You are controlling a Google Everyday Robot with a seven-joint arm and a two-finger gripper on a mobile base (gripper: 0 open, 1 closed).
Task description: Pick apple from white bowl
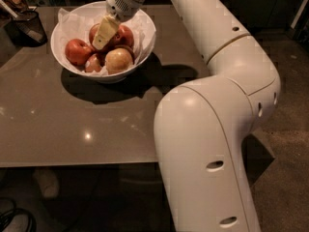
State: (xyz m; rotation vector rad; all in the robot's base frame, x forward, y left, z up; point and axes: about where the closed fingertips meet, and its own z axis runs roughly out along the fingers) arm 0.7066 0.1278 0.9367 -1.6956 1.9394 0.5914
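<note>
The pincer (pixel 102 35) hangs inside the white bowl (pixel 56 37), upper left of the frame. Whether it is open or closed cannot be told. The apple (pixel 126 36) lies at the bowl's rear, just right of the pincer and packed against its neighbours.

Risk: this close packing may deflect the pincer onto a neighbouring apple. A shallow grip may let the apple slip and roll onto the table (pixel 72 124).

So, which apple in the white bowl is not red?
The yellowish-green apple at the near rim of the round white bowl, beside the pincer; the others are red.
</note>
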